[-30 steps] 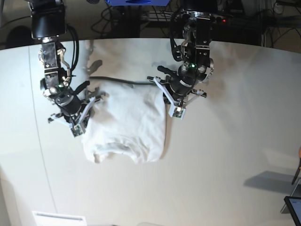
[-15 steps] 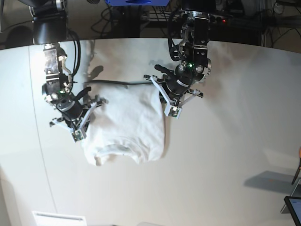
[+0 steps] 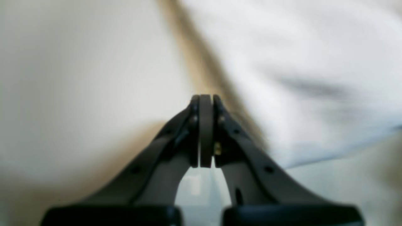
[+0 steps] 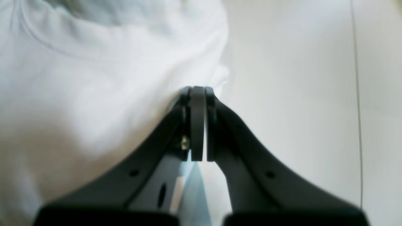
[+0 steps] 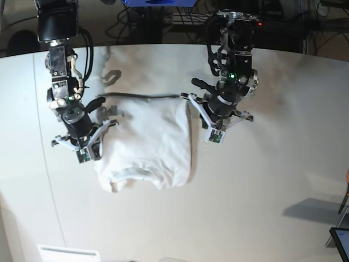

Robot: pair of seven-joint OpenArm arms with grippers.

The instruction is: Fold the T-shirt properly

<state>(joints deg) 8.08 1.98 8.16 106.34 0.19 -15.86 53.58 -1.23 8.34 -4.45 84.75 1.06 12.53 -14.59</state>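
Item: plain white, wrinkled cotton T-shirt [image 5: 147, 143], partly folded, long axis running away from the collar. It lies between both claws. Left gripper [image 5: 216, 136] and right gripper [image 5: 83, 156] clenched, empty, just beside opposite side edges; neither nearer.

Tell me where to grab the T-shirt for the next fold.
Probably the far hem corners of the T-shirt, one per gripper, coming from its outer sides. The collar end lies nearest the camera, so lifting the far edge toward it would halve the shirt.

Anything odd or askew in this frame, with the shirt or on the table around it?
Nothing damaged or spilled. The T-shirt lies folded into a broad panel, collar toward the near edge, slightly wrinkled and bulging at its lower left corner. Both the left gripper and right gripper are shut, empty, beside it.
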